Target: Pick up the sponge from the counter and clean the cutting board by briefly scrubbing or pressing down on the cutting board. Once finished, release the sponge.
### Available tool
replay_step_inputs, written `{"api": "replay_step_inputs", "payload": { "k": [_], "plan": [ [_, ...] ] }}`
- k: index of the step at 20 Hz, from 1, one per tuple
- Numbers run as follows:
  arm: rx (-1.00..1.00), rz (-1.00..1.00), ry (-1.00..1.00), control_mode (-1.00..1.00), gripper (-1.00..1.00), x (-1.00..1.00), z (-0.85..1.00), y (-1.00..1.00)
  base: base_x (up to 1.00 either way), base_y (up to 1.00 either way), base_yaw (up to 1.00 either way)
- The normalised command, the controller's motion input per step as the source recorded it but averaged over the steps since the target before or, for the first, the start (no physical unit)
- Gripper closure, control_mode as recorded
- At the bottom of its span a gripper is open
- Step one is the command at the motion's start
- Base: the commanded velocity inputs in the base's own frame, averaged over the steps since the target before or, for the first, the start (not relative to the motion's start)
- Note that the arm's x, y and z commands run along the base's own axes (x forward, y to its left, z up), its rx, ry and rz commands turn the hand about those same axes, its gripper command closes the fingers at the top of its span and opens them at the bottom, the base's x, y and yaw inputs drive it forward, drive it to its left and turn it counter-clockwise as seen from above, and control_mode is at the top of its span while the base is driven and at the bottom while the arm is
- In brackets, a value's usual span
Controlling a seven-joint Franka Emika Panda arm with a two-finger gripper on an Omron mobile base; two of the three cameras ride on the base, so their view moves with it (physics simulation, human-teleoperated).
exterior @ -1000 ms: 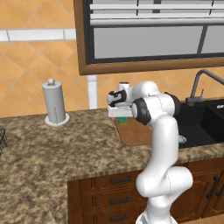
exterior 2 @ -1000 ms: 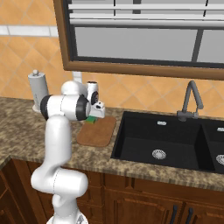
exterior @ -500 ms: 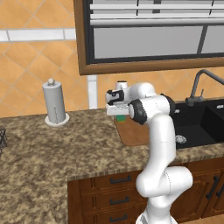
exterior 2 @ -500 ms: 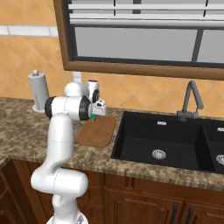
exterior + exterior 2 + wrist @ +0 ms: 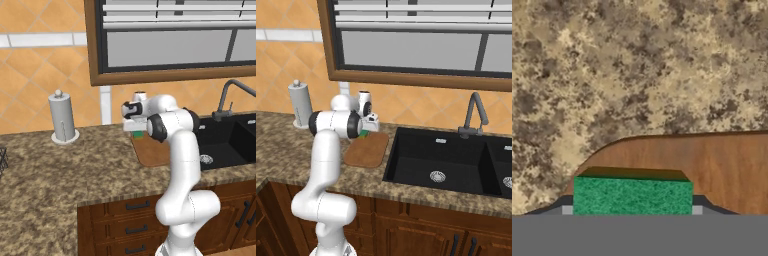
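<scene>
— Where's the sponge?
— Pinched between the fingers, green face up, over the cutting board near its rounded corner.
— And around it?
— Speckled counter; black sink beside the board; paper towel holder well apart.

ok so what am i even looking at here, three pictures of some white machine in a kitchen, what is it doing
It is a rendered kitchen with a white jointed robot arm on a base. Two pictures come from cameras behind the arm, on its left and right. The third looks along the two-finger gripper itself. On the long speckled brown granite counter lies a flat reddish-brown wooden cutting board, beside a black sink basin, with a grey paper towel holder further along. The gripper is shut on a small green rectangular sponge, held over a corner of the board. Whether the sponge touches the wood, I cannot tell.
</scene>
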Motion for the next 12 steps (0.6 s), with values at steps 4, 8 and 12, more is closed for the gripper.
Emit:
{"api": "replay_step_inputs", "payload": {
  "k": [4,8,12],
  "plan": [
    [0.00,0.00,-0.01,-1.00,1.00,-0.02,-0.02,-0.39,0.00,0.00,0.00],
    [0.00,0.00,0.00,-1.00,1.00,0.00,-0.05,-0.41,0.00,0.00,0.00],
    [0.00,0.00,0.00,-1.00,1.00,-0.01,-0.16,-0.44,0.00,0.00,0.00]
  ]
}}
